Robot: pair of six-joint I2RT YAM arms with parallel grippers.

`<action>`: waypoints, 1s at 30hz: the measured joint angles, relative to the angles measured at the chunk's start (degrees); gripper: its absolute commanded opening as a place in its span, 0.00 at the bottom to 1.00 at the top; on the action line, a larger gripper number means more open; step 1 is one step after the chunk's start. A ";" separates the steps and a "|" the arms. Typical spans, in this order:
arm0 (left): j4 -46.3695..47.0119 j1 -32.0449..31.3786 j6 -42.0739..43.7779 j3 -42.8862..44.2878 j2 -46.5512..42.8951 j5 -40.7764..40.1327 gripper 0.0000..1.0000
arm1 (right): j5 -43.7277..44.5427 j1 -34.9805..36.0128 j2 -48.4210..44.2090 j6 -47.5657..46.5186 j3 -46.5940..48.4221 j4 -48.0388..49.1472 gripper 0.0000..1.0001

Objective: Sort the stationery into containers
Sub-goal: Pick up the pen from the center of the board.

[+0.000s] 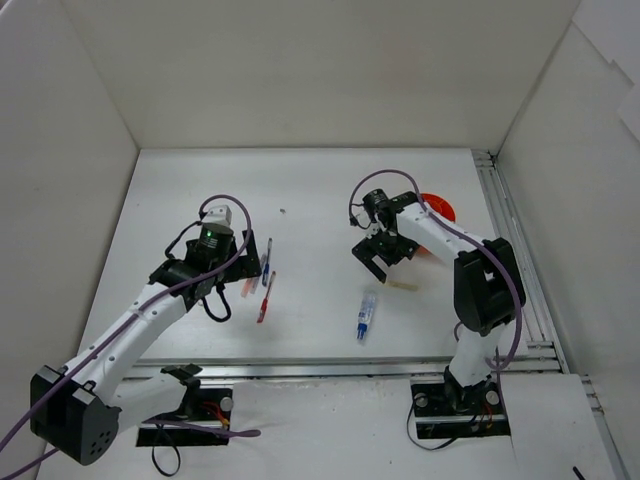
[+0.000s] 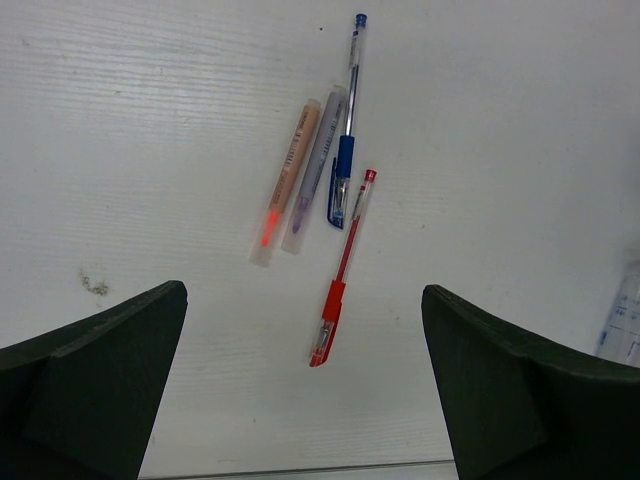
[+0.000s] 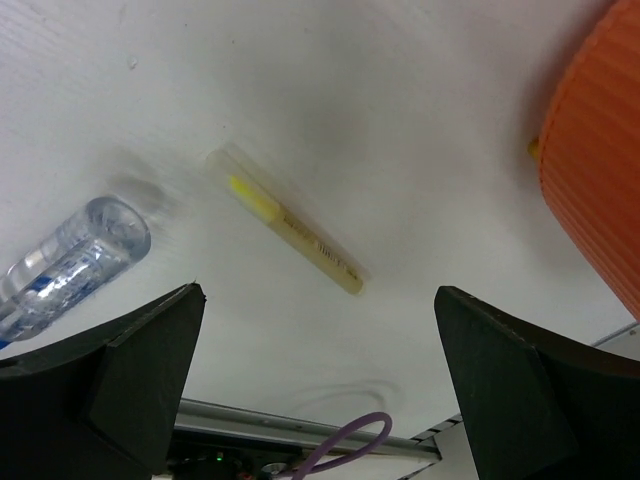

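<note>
My left gripper point(image 1: 232, 264) point(image 2: 305, 400) stands open well above the table with nothing between its fingers. Ahead of it lie a red pen point(image 2: 342, 270) point(image 1: 265, 298), a blue pen point(image 2: 347, 110) point(image 1: 266, 260), an orange highlighter point(image 2: 288, 180) point(image 1: 247, 286) and a grey marker point(image 2: 318, 170). My right gripper point(image 1: 385, 258) point(image 3: 320, 400) is open and empty too. A yellow highlighter point(image 3: 290, 222) point(image 1: 403, 285) lies on the table just beyond its fingertips. A clear blue-capped marker point(image 3: 70, 265) point(image 1: 366, 317) lies farther left. The orange cup point(image 3: 595, 170) point(image 1: 438, 208) stands at the right, partly hidden by the right arm.
White walls enclose the table on three sides. A metal rail point(image 1: 505, 235) runs along the right edge and another point(image 1: 340, 368) along the front edge. A purple cable point(image 3: 345, 445) loops over the right wrist.
</note>
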 measured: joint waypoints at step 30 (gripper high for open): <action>0.15 0.00 0.44 -1.75 -1.29 -1.79 1.00 | -1.75 0.79 8.96 -6.84 -2.60 4.57 0.32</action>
